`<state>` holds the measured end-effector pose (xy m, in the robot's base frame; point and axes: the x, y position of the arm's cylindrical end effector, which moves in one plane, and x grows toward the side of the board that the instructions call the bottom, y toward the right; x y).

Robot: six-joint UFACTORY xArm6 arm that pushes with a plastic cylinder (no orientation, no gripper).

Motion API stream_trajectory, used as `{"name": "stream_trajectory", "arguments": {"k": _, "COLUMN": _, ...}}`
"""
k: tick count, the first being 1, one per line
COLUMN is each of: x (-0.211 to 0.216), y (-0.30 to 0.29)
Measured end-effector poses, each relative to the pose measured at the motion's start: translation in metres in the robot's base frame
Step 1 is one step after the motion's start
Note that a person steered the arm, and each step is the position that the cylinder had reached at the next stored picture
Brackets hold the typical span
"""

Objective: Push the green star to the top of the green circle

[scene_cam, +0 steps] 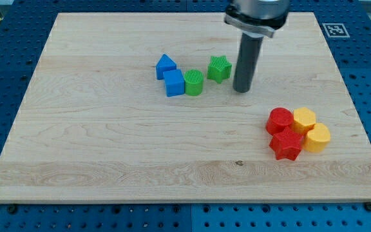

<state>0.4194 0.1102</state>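
Note:
The green star (pixel 219 68) lies on the wooden board, up and to the right of the green circle (pixel 194 82), with a small gap between them. My tip (pixel 242 89) stands just right of the green star, a little lower than it, close to it but apart. The green circle touches a blue cube (pixel 174 83) on its left.
A blue triangular block (pixel 165 65) sits above the blue cube. At the view's right lie a red circle (pixel 279 120), a red star (pixel 286 144), a yellow hexagon (pixel 304 120) and a yellow heart (pixel 317 137) in a tight cluster. The board's edge (pixel 185 201) runs along the bottom.

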Motion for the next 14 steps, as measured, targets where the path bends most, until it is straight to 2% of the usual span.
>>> {"name": "stream_trajectory", "arguments": {"k": 1, "x": 0.0, "y": 0.031}}
{"name": "stream_trajectory", "arguments": {"k": 3, "x": -0.043, "y": 0.038}}
{"name": "stream_trajectory", "arguments": {"k": 11, "x": -0.053, "y": 0.027}}
{"name": "stream_trajectory", "arguments": {"k": 14, "x": -0.053, "y": 0.005}}
